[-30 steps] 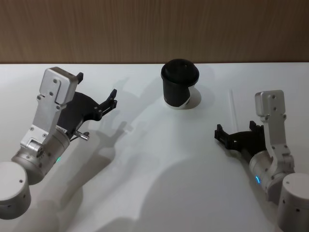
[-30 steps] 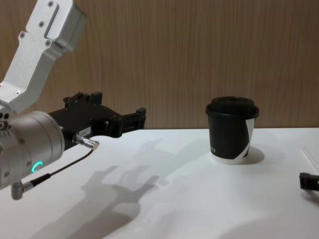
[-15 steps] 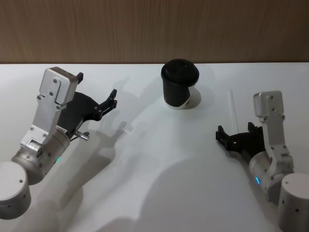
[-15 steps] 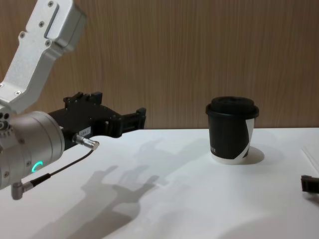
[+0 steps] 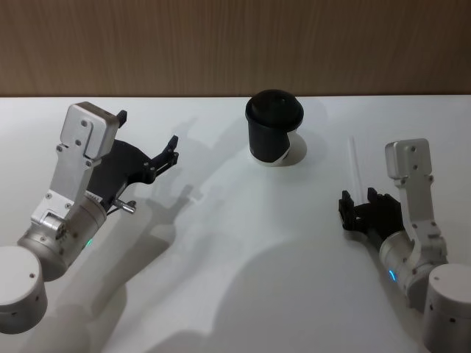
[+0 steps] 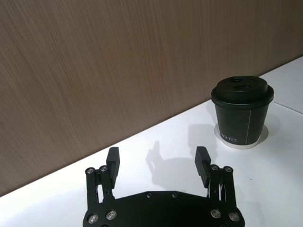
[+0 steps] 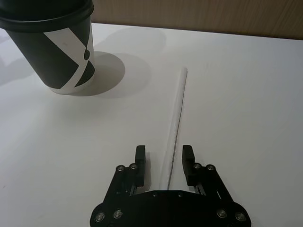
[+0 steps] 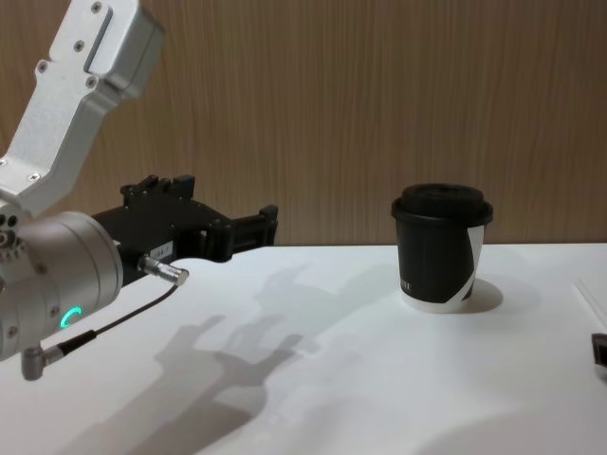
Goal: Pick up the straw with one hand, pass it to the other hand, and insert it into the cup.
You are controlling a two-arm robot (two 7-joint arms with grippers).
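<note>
Left gripper (image 6: pixel 157 156): raised above the left part of the tabletop (image 5: pixel 235 257), fingers spread wide, nothing between them, pointed roughly toward the cup; idle. Cup (image 5: pixel 274 132): black, lidded, upright on the tabletop at centre rear, near the wood-panelled wall (image 5: pixel 221 44), well apart from both grippers. Straw (image 5: pixel 354 165): thin white tube, lying flat on the tabletop to the right of the cup and apart from it, running from the rear toward the robot. Right gripper (image 7: pixel 163 151): low at the right side, fingers parted, one on either side of the straw's near end; in the right wrist view a small gap showed on each side of the tube, so it was not yet gripped. Whether the fingertips touched the tabletop could not be told. Step in hand, by judgement: the first one, picking up the straw with the right gripper; the handover and the insertion were not begun. Next move, by judgement: the fingers must close squarely on the tube without rolling it aside, with the tips low enough to catch so thin a thing, then lift it clear for passing leftward to the waiting gripper.
</note>
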